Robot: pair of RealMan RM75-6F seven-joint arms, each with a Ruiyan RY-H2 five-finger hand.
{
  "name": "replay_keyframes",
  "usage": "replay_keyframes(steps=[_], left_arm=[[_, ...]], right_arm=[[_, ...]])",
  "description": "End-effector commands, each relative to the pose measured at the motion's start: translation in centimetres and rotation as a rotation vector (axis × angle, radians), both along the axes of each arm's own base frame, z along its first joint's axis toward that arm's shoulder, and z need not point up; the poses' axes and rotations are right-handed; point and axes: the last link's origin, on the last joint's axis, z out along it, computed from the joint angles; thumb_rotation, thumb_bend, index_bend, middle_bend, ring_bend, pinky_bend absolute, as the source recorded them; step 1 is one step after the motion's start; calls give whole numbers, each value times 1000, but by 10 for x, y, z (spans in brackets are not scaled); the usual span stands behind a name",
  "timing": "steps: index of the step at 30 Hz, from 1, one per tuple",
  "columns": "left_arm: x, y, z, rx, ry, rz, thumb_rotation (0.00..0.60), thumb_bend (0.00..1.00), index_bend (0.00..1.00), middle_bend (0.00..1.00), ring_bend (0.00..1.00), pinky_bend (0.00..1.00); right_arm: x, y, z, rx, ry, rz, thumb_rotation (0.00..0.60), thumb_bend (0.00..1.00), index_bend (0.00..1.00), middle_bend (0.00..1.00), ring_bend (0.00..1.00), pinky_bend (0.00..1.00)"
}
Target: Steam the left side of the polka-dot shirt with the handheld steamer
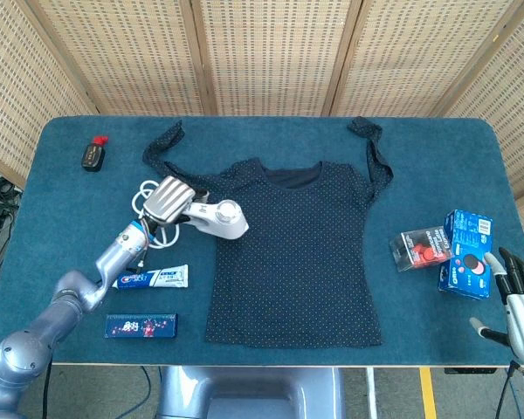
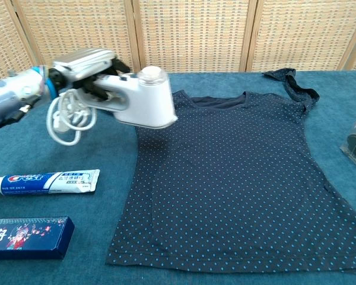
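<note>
A dark blue polka-dot shirt lies flat in the middle of the blue table, sleeves spread toward the back. My left hand grips the handle of the white handheld steamer, which hangs in the air over the shirt's left shoulder edge. Its white cord dangles coiled below the hand. At the table's front right corner my right hand rests with fingers spread and holds nothing.
A toothpaste tube and a dark flat box lie left of the shirt. A small black bottle sits at the back left. Blue boxes and a red-and-black packet stand on the right.
</note>
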Motion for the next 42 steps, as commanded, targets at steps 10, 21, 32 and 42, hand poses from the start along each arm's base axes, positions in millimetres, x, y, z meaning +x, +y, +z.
replay_keyframes(steps=[10,21,32,42], left_arm=[[95,-28,-80,-176,-60,-150,600,683,1000,854,766,857],[120,-58,-130,-292,-8,-203,600,681,1000,854,766,857],[115,-67,-140,-309,14,-207,600,680,1000,854,766,857],[106,-67,-137,-304,44,-230,600,669,1000,854,766,857]], right_arm=[[-9,-5,7,-19,-17,-37,600,0,96,0,0,0],[-14,-6,14,-38,-33,-58,600,0,96,0,0,0],[-14,-5,16,-38,-37,-52,600,0,96,0,0,0],[-12,-4,16,-38,-38,-46,600,0,96,0,0,0]])
